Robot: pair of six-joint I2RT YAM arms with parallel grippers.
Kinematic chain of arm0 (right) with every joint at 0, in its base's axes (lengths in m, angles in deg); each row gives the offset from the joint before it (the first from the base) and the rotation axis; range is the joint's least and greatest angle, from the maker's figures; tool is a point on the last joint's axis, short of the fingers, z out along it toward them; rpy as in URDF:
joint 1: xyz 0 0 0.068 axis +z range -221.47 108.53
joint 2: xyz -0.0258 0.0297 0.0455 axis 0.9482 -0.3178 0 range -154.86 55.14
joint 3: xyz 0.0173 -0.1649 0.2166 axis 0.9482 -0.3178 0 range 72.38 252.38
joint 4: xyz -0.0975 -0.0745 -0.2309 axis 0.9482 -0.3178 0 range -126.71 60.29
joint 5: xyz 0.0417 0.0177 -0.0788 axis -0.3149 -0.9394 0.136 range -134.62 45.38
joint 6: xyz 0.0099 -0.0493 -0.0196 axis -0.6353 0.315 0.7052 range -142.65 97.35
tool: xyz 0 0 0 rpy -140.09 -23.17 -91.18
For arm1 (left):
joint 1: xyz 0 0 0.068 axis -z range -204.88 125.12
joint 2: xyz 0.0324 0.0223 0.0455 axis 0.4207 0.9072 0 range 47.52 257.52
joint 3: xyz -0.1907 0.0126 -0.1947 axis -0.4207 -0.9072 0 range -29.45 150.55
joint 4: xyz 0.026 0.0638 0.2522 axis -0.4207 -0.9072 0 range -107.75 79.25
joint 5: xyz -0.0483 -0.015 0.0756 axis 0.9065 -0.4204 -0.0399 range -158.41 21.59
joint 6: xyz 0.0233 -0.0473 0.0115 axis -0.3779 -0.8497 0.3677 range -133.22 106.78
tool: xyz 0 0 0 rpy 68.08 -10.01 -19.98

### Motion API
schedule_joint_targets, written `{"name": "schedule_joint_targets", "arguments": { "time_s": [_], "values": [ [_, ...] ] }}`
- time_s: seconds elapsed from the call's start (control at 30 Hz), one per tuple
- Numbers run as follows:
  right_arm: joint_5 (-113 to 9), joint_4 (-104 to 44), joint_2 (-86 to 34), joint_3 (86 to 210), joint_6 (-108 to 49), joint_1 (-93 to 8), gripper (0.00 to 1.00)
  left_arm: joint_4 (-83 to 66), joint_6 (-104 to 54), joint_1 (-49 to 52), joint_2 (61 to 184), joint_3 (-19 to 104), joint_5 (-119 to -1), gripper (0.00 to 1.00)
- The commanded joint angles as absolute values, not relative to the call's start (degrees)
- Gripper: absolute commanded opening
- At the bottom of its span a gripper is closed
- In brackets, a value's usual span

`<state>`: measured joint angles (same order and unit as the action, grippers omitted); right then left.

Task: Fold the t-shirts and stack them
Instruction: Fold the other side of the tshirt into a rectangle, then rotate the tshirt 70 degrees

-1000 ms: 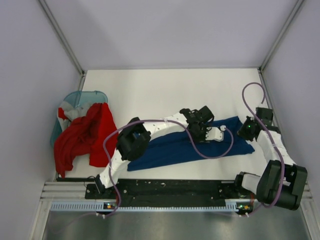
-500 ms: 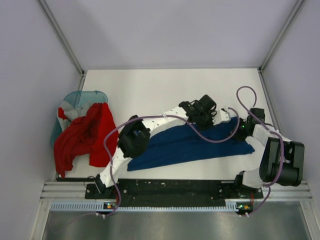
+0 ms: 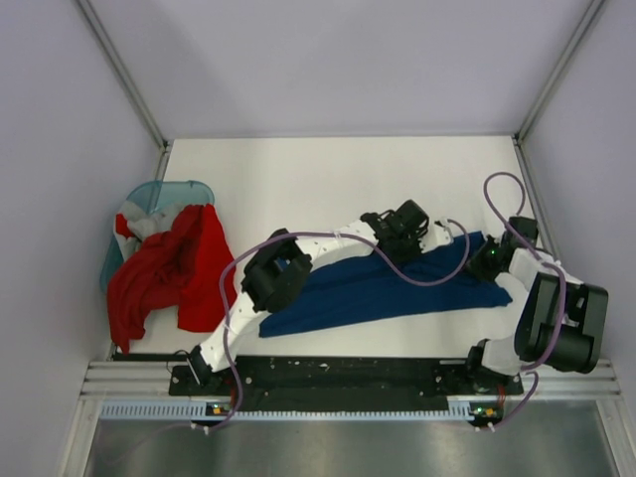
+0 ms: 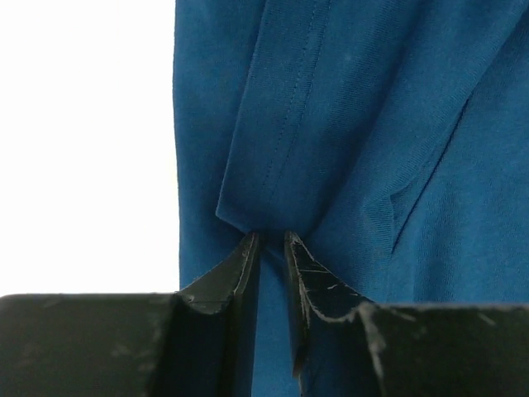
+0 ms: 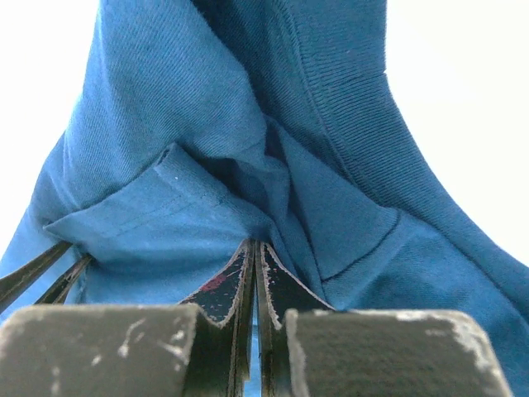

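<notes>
Cloth hides most of both wrist views. The blue shirt (image 3: 378, 298) fills them, so its full outline can't be made out there, and no print shows on it. From the top view the left arm (image 3: 273, 283) and a purple cable (image 3: 427, 282) lie across the shirt and cover part of its upper edge. Both sets of jaws are too small to read there.

Left jaws are narrow, pinching a stitched fold of the blue shirt right at their tips. Right jaws are closed tight on a bunched fold of the same shirt.

The blue shirt lies on the tabletop (image 3: 298, 179), stretched between the two sets of jaws. Far left of the left jaws, a red shirt (image 3: 169, 273) hangs over a teal basket (image 3: 159, 191). A grey-white shirt (image 3: 134, 221) is mostly buried under it.

Count: three shirts, one basket, two arms.
</notes>
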<state>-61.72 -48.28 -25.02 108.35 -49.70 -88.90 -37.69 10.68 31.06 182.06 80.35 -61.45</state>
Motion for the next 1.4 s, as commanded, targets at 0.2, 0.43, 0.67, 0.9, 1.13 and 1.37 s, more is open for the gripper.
{"name": "schedule_joint_targets", "arguments": {
  "time_s": [0.2,0.43,0.67,0.9,1.13,1.37],
  "values": [
    [-60.88,-48.78,-27.20,120.45,-44.88,-85.80,0.00,-45.55,12.26,30.14,169.69,82.35,-58.99,0.29],
    [-58.07,-49.04,-36.78,125.11,-49.01,-85.80,0.00,-46.87,13.23,25.14,161.53,69.63,-66.47,0.29],
    [-63.42,-48.96,-51.45,134.85,-52.09,-85.10,0.00,-49.59,13.32,16.44,151.68,58.90,-70.95,0.29],
    [-70.53,-51.75,-72.97,164.97,-57.63,-77.90,0.00,-48.81,13.58,11.33,141.83,41.76,-72.62,0.30],
    [-70.73,-56.52,-81.98,191.29,-59.48,-72.26,0.00,-45.56,12.53,11.07,139.01,32.16,-75.53,0.29],
    [-61.87,-56.52,-68.03,181.14,-49.47,-72.79,0.02,-41.26,14.11,9.84,142.69,32.16,-78.69,0.29]
  ]
}}
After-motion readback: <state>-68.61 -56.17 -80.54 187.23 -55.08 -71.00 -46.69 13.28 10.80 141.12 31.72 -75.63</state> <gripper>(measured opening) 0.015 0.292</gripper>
